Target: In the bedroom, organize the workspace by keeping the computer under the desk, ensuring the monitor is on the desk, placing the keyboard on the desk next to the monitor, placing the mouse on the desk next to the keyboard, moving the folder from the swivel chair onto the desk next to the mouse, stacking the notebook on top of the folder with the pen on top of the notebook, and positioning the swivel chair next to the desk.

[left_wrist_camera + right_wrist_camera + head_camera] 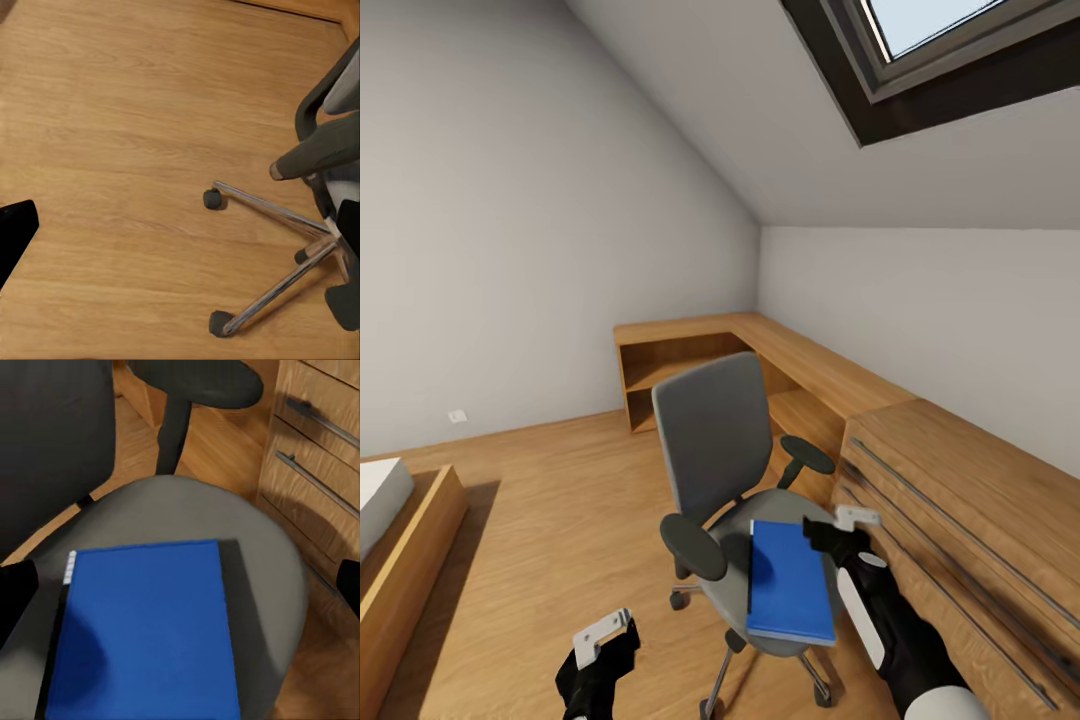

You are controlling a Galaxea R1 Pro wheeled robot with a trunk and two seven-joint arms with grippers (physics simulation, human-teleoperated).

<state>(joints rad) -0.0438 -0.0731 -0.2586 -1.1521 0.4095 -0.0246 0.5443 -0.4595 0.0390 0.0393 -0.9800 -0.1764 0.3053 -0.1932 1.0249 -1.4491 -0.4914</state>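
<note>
A blue folder (pixel 790 585) lies flat on the seat of the grey swivel chair (pixel 715 440), which stands on the wooden floor in front of the drawers. My right gripper (pixel 838 528) hovers open just above the seat at the folder's far right corner. In the right wrist view the folder (pixel 142 622) lies close below, between the spread fingertips (pixel 15 592), and nothing is held. My left gripper (pixel 605 640) hangs low to the left of the chair, open and empty. Its wrist view looks down on the chair's chrome legs (pixel 277 217) and a caster (pixel 213 199).
An L-shaped wooden desk (pixel 780 350) runs along the far corner under the sloped ceiling. A wooden drawer unit (pixel 970 500) stands close on the right of the chair. A bed frame (pixel 405 550) sits at the left. Open floor (pixel 560 500) lies between bed and chair.
</note>
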